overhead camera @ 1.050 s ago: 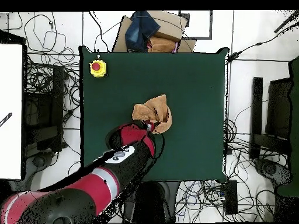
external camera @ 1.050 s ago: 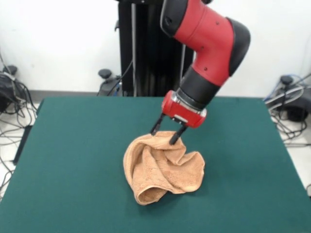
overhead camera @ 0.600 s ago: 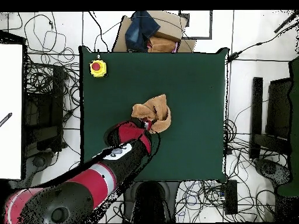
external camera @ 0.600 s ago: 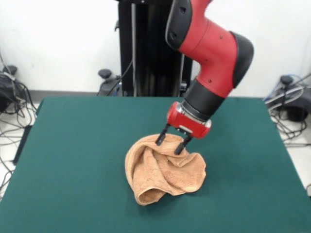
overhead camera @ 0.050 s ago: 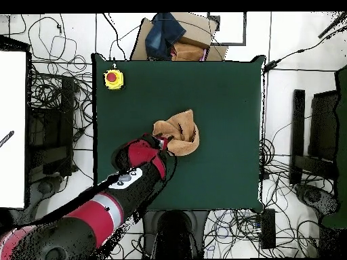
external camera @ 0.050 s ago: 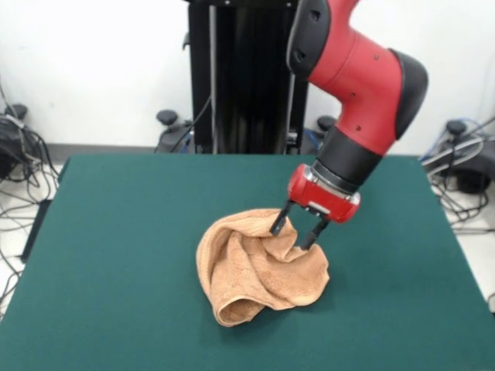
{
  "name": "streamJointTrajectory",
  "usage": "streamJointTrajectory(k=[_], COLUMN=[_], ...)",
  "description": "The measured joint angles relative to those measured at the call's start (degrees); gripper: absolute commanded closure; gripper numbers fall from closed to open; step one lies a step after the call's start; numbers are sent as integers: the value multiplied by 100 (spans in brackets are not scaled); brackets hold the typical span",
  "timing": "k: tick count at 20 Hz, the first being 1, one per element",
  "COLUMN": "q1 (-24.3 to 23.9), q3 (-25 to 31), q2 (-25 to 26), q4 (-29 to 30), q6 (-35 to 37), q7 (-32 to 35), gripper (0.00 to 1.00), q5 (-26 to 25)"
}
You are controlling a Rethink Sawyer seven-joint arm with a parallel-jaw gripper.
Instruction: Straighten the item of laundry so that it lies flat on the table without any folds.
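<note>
The item of laundry (external camera @ 0.050 s ago: 259,267) is an orange-tan towel, crumpled in a heap with deep folds near the middle of the dark green table (external camera @ 0.050 s ago: 116,232). My gripper (external camera @ 0.050 s ago: 294,236) is open at the heap's far right top. One fingertip touches the upper fold and the other stands over the right-hand fold, with no cloth lifted. In the overhead view the towel (overhead camera @ 0.050 s ago: 180,130) is a small bunched patch on the table (overhead camera @ 0.050 s ago: 223,101), and the gripper (overhead camera @ 0.050 s ago: 162,142) meets its lower left edge; its fingers are hard to make out there.
A yellow box with a red button (overhead camera @ 0.050 s ago: 113,78) sits at one table corner. Beyond the table edge lie a cardboard box with blue cloth (overhead camera @ 0.050 s ago: 173,37) and many floor cables. The black pedestal (external camera @ 0.050 s ago: 240,77) stands behind the table.
The gripper has slid to the right in the front view, along the towel's far upper edge, staying open. The towel's shape has barely changed.
</note>
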Motion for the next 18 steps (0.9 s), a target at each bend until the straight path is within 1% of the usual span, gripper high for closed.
streamJointTrajectory(k=[10,18], q1=[-41,-226], q3=[0,1], q2=[-172,-175], q4=[2,7], q6=[-33,-210], q7=[0,0], gripper=[0,0], q5=[0,-9])
